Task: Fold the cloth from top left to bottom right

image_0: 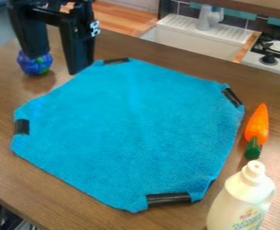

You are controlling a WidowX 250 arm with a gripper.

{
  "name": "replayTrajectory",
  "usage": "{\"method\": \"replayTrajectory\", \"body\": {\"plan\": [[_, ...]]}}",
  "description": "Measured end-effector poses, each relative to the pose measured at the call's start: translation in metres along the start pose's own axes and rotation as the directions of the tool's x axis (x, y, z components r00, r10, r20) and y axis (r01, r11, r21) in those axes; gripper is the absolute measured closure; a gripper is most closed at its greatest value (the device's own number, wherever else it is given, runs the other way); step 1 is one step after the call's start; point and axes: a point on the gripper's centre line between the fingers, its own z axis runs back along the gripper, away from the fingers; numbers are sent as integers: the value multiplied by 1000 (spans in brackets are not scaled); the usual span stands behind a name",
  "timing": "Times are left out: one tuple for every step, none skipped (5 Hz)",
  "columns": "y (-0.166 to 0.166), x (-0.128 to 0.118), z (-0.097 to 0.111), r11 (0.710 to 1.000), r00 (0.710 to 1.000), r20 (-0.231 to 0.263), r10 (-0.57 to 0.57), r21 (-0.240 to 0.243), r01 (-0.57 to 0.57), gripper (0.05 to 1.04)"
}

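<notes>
From where I'm standing, the black gripper [55, 65] hangs over the upper left of the brown table [2, 173], its two fingers well apart with bare tabletop showing between them. The blue cloth [127, 126] lies spread out flat, running from just beside the nearer fingertip down and across to the right; whether that tip touches its edge I can't tell. Four black strips sit along the cloth's border, one of them close by that same finger. Partly hidden behind the other finger's tip is a round blue and green thing [37, 67]. Well away from the fingers, past the cloth's right side, lie an orange toy carrot [258, 123] and, nearer me, an upright white bottle [241, 202]. Beyond the table, off to the right of the fingers, are a white sink [193, 38] and a stove [278, 50].
</notes>
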Motion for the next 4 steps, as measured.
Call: {"method": "replayTrajectory", "body": {"plan": [[15,29,-4,997,997,27,-74,21,74,84],[29,63,-13,985,985,33,-171,43,170,84],[38,92,-24,973,975,24,-223,59,221,84],[47,120,-36,950,953,13,-302,85,300,84]]}}
